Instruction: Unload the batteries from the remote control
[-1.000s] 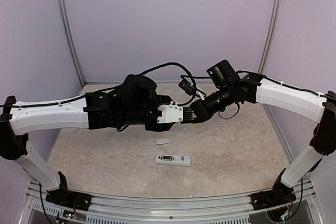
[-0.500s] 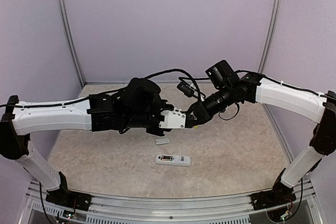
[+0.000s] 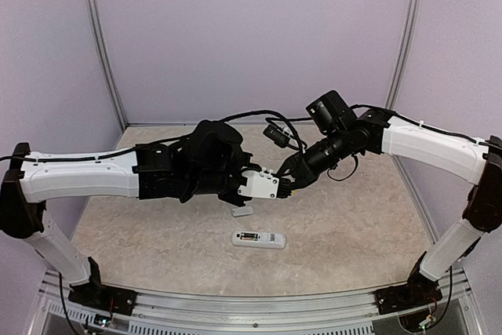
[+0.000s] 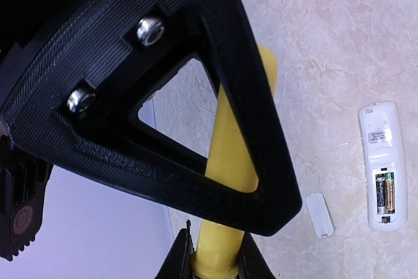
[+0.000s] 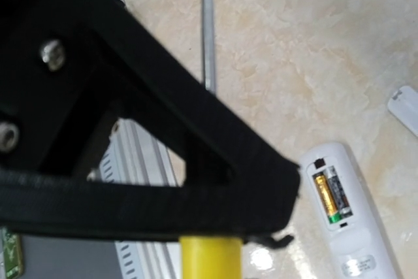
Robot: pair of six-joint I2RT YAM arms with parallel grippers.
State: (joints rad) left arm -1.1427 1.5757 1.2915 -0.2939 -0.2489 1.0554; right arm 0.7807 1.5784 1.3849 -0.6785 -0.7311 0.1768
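Above the table (image 3: 353,225), our right gripper (image 3: 292,183) clamps the screwdriver (image 4: 219,253), and the left gripper (image 3: 274,186) holds it too, so let's seat it firmly before prying batteries (image 4: 385,191) from the remote (image 3: 258,238) below.

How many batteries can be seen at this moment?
2. A brassy-gold battery and a dark battery lie side by side in the open back of the remote control. Neither has been taken out yet; no others show.
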